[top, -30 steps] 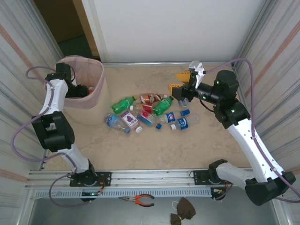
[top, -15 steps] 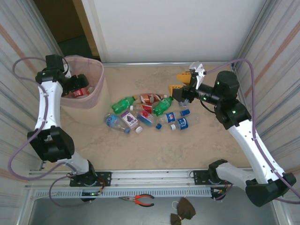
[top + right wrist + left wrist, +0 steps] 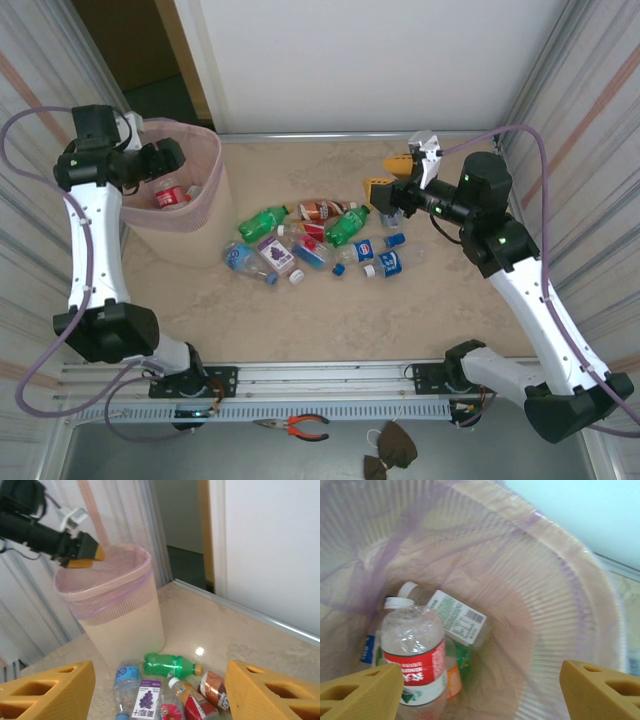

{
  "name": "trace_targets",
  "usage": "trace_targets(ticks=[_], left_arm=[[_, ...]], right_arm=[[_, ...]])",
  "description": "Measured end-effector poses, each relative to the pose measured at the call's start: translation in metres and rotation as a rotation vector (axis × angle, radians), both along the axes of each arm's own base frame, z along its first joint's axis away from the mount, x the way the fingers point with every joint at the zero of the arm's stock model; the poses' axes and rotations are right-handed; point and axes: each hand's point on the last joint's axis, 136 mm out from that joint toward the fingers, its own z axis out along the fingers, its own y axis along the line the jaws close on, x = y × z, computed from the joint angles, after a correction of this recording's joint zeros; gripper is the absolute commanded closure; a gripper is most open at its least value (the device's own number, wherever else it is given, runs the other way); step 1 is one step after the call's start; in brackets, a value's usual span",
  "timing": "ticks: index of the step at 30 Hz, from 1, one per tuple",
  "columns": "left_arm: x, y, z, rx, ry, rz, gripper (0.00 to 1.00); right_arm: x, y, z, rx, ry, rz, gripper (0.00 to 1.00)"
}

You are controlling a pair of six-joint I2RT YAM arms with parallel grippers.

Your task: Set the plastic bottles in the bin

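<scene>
The bin point(image 3: 125, 625) is showing ribbed, matt beige plastic; its bag point(image 3: 470, 535) is looking like thin, translucent pink film, creasing softly; the clear bottle point(image 3: 412, 630) inside is looking crinkled, its red label glinting glossy; the tabletop point(image 3: 240, 635) is gleaming like polished, mottled stone; the front rail point(image 3: 320, 373) is shining as brushed metal

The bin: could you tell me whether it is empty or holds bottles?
Not empty: a red-labelled bottle lies inside the bin, atop others.

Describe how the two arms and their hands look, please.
The left arm and right arm have white links, black joints and a loose purple cable each; small green lights dot the right one. The left hand and right hand have mustard-yellow wedge fingers with hollow cells.
</scene>
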Motion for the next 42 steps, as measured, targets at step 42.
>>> trace_targets(ticks=[42], left_arm=[[-0.03, -0.223, 0.03, -0.229, -0.245, -0.565, 0.23]], right_arm=[[0.125, -0.102, -0.313, -0.6, 0.927, -0.545, 0.3]])
